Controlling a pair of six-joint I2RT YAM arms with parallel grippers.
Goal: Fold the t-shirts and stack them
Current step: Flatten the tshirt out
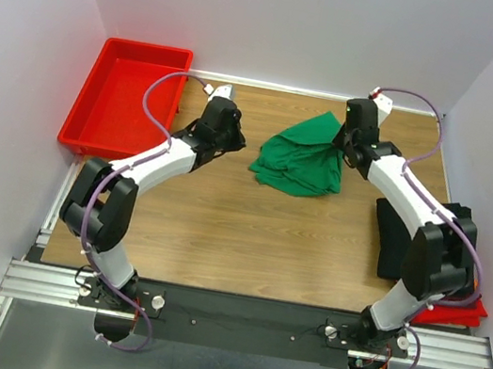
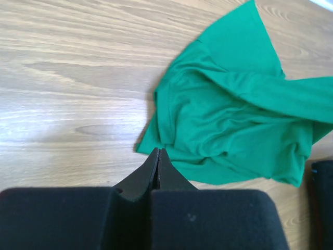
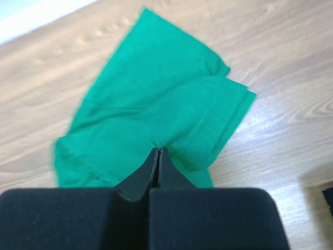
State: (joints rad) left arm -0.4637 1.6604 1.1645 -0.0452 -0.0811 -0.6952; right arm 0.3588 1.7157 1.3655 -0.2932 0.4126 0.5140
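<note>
I judge we're spreading out: my right pincer [image 3: 157,152] pinches the crumpled green shirt [image 3: 156,99] at its tips. My left pincer [image 2: 157,152] is pressed together, empty, with the shirt just ahead. Next, left must open and catch an edge.

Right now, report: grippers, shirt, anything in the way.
Left gripper shut, empty, short of the green t-shirt. Right gripper shut on its edge. Shirt crumpled, unfolded. Nothing in the way; black shirt off right.

Wooden table [image 1: 220,228], pale lilac walls [image 1: 285,19]
</note>
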